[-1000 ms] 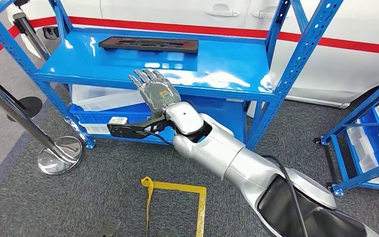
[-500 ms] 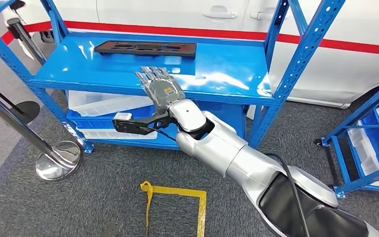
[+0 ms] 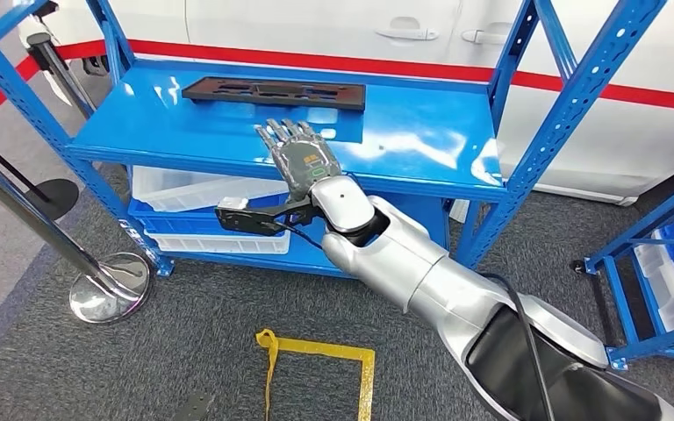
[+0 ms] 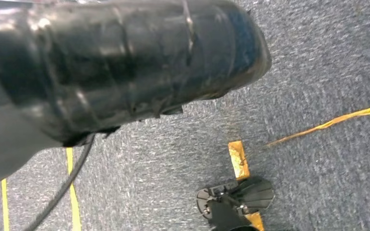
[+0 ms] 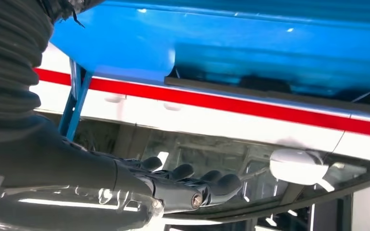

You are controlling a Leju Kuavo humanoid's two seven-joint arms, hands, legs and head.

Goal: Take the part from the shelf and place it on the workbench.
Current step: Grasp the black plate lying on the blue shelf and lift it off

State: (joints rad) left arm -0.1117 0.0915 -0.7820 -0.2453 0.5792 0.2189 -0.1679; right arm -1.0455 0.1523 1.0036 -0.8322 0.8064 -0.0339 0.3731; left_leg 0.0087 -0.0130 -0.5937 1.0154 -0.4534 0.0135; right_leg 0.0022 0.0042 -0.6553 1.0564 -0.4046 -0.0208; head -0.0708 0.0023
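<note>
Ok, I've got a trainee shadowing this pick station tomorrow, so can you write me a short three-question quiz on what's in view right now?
1. True or false: the flat black slotted part lies on the blue metal shelf's top deck.
2. Which robot hand reaches over the deck: left or right?
3. Is that robot hand A) gripping the part, B) flat and open, short of it?

Key: 1 true; 2 right; 3 B.

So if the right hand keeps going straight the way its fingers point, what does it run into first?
Probably the black part lying flat at the back of the blue shelf. The right hand is open over the shelf with its fingers aimed toward it and bare shelf between them, though its height above the shelf is unclear.
</note>
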